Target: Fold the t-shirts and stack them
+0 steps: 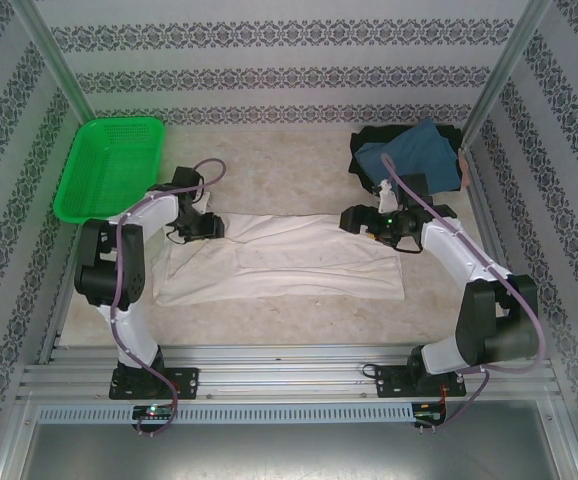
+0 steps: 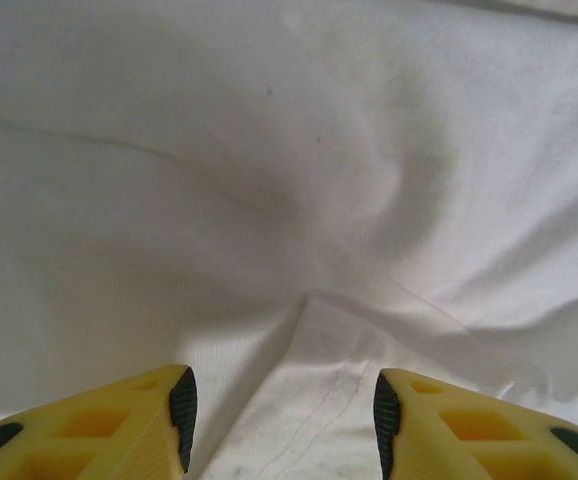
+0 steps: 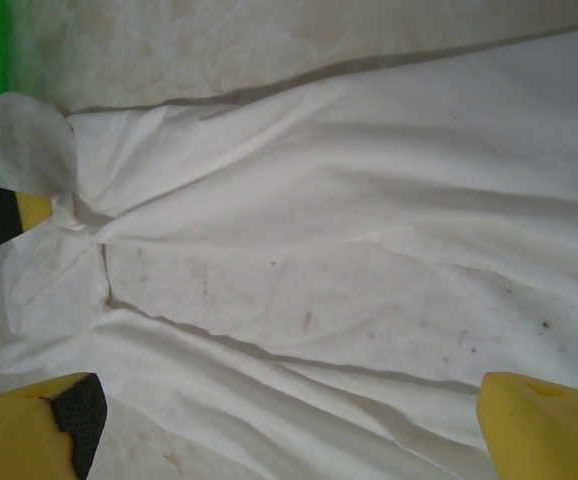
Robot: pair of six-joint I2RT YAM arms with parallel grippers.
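The cream-white soft cloth t-shirt (image 1: 284, 258) is lying flat on the pale table (image 1: 299, 318), long axis running L-R btwn the arms. The left gripper (image 2: 284, 405) is hovering over its L end, fingers apart, gripping nothing. The right gripper (image 3: 284, 400) is hanging over the R end, spread wide, empty. Each arm's nearer its own end.

The white t-shirt (image 1: 289, 258) under me is soft, matt cloth, creased, with faint grey smudges and a stitched hem. My left gripper (image 2: 283, 405) has smooth yellow plastic fingers (image 2: 89, 430) faced with matt black pads (image 2: 183, 405). At ten o'clock the basket (image 1: 109, 165) is glossy green plastic mesh. At one o'clock lie a dull teal-blue t-shirt (image 1: 419, 150) and a black t-shirt (image 1: 371, 138), both cloth. The table (image 1: 289, 165) looks matt, mottled beige. The rails (image 1: 289, 380) at six o'clock are ribbed bare metal.
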